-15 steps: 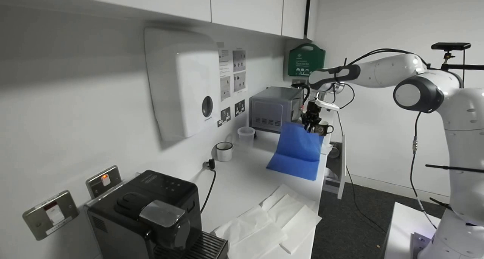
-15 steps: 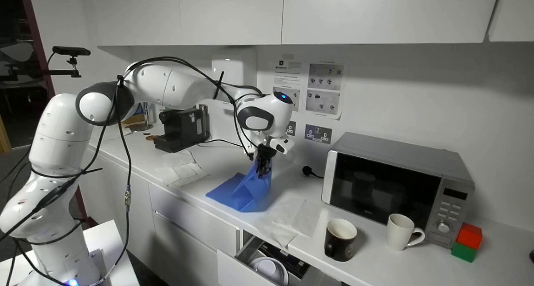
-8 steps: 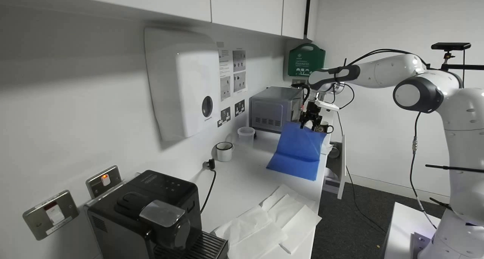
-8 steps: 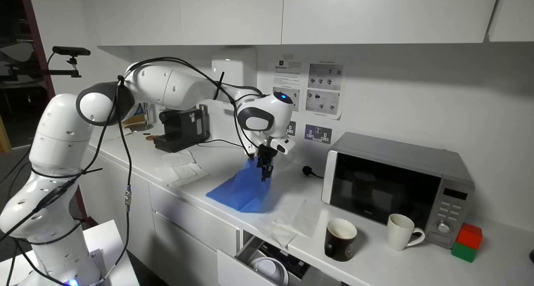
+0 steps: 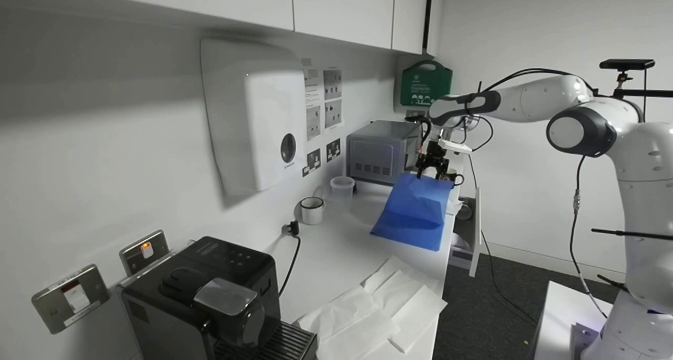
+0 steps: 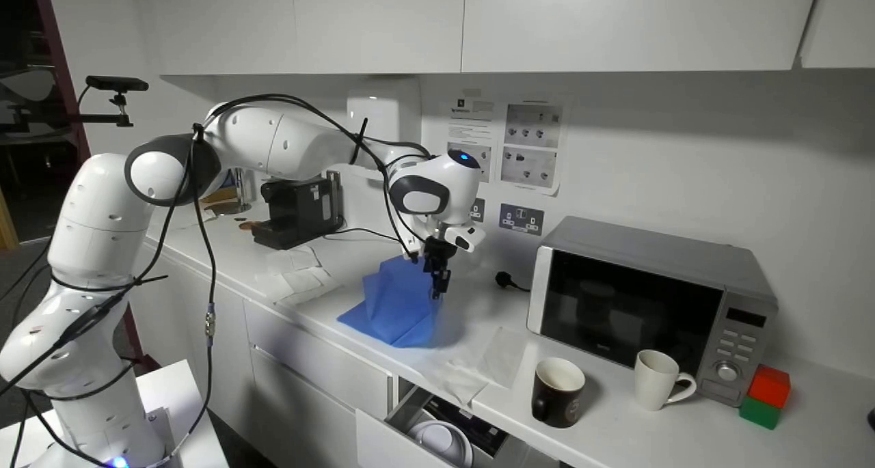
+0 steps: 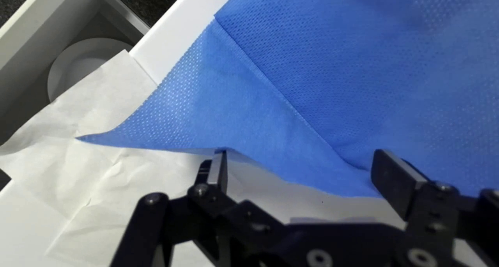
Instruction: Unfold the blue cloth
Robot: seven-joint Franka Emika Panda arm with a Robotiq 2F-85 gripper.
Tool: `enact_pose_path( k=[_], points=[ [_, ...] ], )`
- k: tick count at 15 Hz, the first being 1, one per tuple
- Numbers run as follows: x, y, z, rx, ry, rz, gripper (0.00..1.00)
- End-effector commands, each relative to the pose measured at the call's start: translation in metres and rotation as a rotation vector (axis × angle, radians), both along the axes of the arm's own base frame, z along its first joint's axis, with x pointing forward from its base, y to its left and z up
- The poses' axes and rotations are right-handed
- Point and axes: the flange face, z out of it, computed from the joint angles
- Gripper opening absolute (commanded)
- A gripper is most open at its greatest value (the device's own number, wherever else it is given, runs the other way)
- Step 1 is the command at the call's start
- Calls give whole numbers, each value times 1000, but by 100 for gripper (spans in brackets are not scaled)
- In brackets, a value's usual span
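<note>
Presently the tool [image 7: 302, 160] stands released, its two fingers [image 7: 391, 181] spread well apart beside the raised part of the blue cloth [image 5: 414, 213]; in the wrist view their tips lie along one edge of the fabric, and whether they touch it is unclear. The blue cloth sits on the bench [image 5: 326, 260], part of it flat, part slanting up toward the tool, a fold line running across it. Just beside the cloth lie crumpled paper sheets [image 6: 472, 360], and near it, at a lower level, an open drawer [image 6: 393, 444] holds white dishes [image 6: 441, 441]. Past those sheets, well apart from the cloth, stand a black mug [image 6: 557, 396] and a white mug [image 6: 654, 380], the latter just in front of the microwave oven [image 6: 649, 249]. Farther still from the cloth, a red block [image 6: 769, 384] rests on a green block [image 6: 759, 414]. On the opposite side of the cloth, near it, are overlapping paper sheets [image 5: 357, 318], with a black coffee machine [image 5: 205, 291] well beyond them. Toward the wall [image 5: 131, 113] from the cloth stand a dark-rimmed white cup [image 5: 312, 214] and a clear plastic tub [image 5: 342, 191]; higher up than the cloth, a white dispenser [image 5: 252, 118] is mounted there.
</note>
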Motion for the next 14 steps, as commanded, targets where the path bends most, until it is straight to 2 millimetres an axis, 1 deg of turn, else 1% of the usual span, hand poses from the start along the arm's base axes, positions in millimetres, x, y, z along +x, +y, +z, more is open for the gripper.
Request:
enact_pose_path(
  k=[1,4,5,6,7,9,10,12,14],
  points=[
    [-5,-11,4,-25,-32,-11,100],
    [-6,-14,3,-28,-33,-18,100],
    [-6,-14,2,-30,-30,-8,75],
    [-5,-14,2,-38,-30,-12,74],
    [-5,-14,1,-39,-29,-12,68],
    [-4,-16,-2,-66,-17,-25,53],
    [-4,-18,-5,-111,-1,-42,44],
    [-4,-22,-12,-231,35,-63,30],
    [-7,-24,-22,-335,78,-78,14]
  ],
)
